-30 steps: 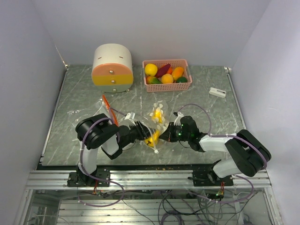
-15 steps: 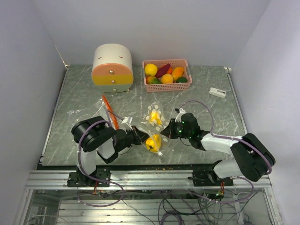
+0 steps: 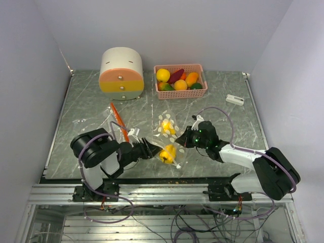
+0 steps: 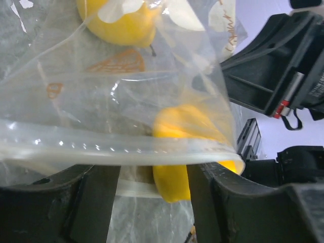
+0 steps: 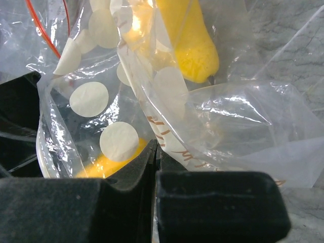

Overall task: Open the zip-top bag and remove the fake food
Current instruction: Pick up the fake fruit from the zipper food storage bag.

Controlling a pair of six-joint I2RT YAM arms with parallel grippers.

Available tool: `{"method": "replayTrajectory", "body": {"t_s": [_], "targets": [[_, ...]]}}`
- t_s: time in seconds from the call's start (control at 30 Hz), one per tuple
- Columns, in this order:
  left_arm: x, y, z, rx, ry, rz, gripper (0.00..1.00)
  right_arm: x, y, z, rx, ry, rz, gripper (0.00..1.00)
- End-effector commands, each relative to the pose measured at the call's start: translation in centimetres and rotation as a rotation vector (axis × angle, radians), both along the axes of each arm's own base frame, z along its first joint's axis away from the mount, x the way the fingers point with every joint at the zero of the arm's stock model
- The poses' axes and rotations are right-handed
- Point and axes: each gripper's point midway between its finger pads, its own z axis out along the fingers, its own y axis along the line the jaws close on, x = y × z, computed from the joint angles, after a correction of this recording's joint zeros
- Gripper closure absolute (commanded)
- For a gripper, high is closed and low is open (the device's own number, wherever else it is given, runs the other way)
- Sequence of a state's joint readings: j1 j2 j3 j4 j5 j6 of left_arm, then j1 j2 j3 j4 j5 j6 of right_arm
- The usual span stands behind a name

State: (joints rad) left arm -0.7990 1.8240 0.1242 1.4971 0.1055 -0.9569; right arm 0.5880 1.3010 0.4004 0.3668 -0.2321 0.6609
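Pinching thin film of the clear white-dotted zip-top bag (image 5: 88,98), the closed right gripper (image 5: 155,162) may slip while the left gripper (image 4: 154,202) stands apart at its rim, yellow plastic food (image 4: 187,126) inside between them.

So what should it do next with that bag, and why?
Probably close the left gripper on the zip edge of the bag, which lies across its open fingers. The right gripper is shut on the film opposite, and the yellow food is inside, so a second grip would let the arms pull the mouth apart.
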Motion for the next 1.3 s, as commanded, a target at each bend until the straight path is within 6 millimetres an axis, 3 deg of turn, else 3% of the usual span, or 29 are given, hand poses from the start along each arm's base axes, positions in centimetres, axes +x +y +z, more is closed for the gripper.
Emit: {"method": "replayTrajectory", "body": {"t_s": [0.0, 0.13, 0.27, 0.5, 0.63, 0.77, 1.27], "targets": [[-0.1, 0.5, 5.9, -0.145, -0.177, 0.004, 0.36, 0.7, 0.2, 0.5, -0.001, -0.02, -0.003, 1.0], [-0.7, 2.6, 6.2, -0.113, -0.207, 0.055, 0.36, 0.8, 0.0, 0.5, -0.011, -0.025, -0.002, 1.0], [-0.7, 2.1, 5.6, -0.023, -0.188, 0.02, 0.27, 0.8, 0.1, 0.5, -0.007, -0.026, -0.002, 1.0], [0.1, 2.5, 7.8, 0.095, -0.264, 0.036, 0.13, 0.5, 0.3, 0.4, 0.004, -0.018, 0.009, 1.0], [0.0, 3.9, 6.2, 0.288, -0.281, 0.083, 0.05, 0.7, 0.1, 0.6, -0.008, -0.029, 0.002, 1.0], [0.0, 4.9, 5.1, 0.37, -0.279, 0.119, 0.02, 0.9, 0.1, 0.4, -0.015, -0.027, 0.002, 1.0], [-1.5, 4.8, 2.7, 0.44, -0.442, 0.16, 0.01, 1.0, 0.5, -0.1, -0.016, -0.017, 0.019, 1.0]]}}
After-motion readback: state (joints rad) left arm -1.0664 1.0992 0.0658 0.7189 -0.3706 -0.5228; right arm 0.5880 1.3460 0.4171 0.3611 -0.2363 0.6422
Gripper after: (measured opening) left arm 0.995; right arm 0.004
